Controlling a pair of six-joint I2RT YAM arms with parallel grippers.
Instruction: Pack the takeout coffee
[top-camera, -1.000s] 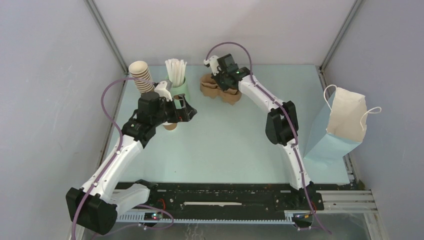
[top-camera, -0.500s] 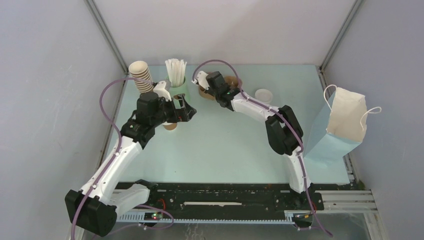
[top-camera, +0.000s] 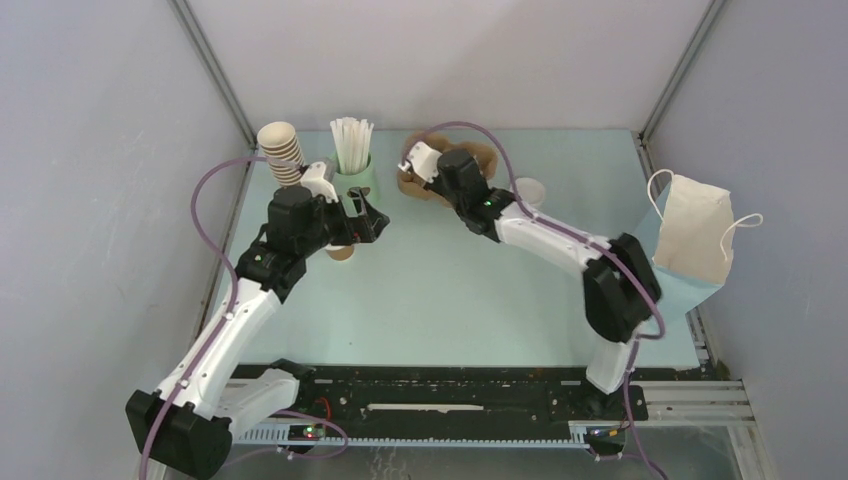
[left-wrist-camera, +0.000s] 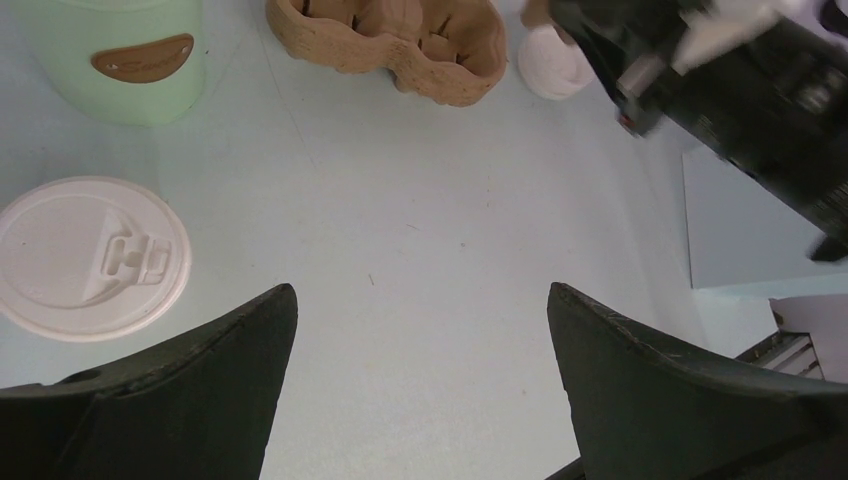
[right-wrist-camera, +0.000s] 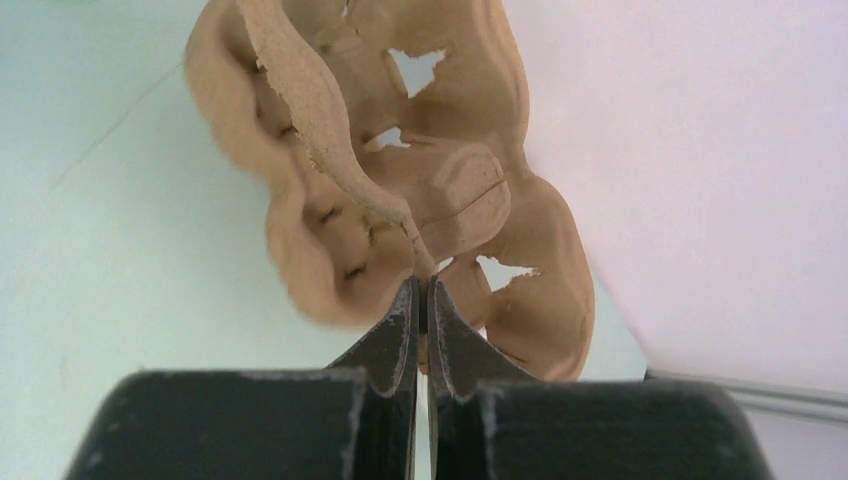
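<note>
The takeout coffee (left-wrist-camera: 92, 257), a brown cup with a round white lid, stands on the table under my left gripper (left-wrist-camera: 420, 295). That gripper hangs open and holds nothing. From above, the cup (top-camera: 342, 251) peeks out just under the left gripper (top-camera: 365, 222). My right gripper (right-wrist-camera: 422, 285) is shut on the outer rim of the upper of two brown pulp carriers, lifted off the other. In the top view the right gripper (top-camera: 430, 172) covers much of the carriers (top-camera: 482, 157) at the back of the table.
A mint-green cup of white straws (top-camera: 352, 165) and a stack of lidless brown cups (top-camera: 283, 152) stand at the back left. A loose white lid (top-camera: 527, 190) lies right of the carriers. A paper bag (top-camera: 690, 240) stands at the right edge.
The right arm swung its elbow out toward the bag and its wrist shifted over the carriers, uncovering the loose white lid. Its jaws stayed shut on the upper one. The left arm hardly moved.
</note>
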